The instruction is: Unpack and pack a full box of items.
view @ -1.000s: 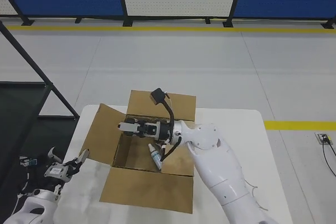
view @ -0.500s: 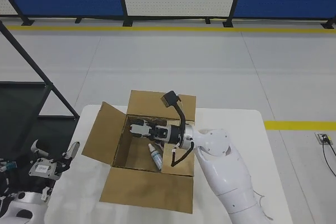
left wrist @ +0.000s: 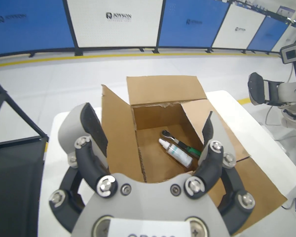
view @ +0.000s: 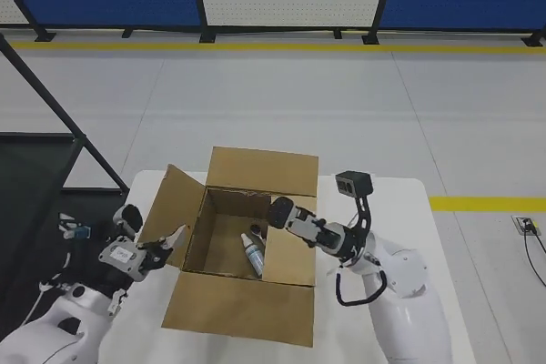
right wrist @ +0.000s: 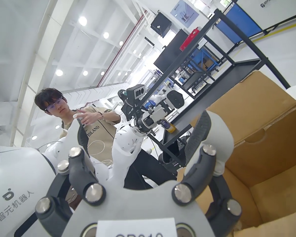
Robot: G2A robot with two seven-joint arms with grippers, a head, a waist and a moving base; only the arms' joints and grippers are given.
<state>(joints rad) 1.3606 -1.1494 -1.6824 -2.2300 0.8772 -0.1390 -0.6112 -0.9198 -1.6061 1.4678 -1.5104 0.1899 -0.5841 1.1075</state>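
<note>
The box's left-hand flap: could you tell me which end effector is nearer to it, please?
Left. The left end effector sits right at that flap; the right end effector is across the box, above its opposite side.

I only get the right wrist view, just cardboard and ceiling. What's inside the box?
Observer: A white squeeze bottle lies on the floor of the cardboard box.
Operator: Anything else?
Observer: A ratchet wrench with a green handle lies alongside the bottle.
Operator: Where's my gripper relative to the opening?
Observer: The right gripper sits at the opening's right edge, by the inward flap, away from both items.
</note>
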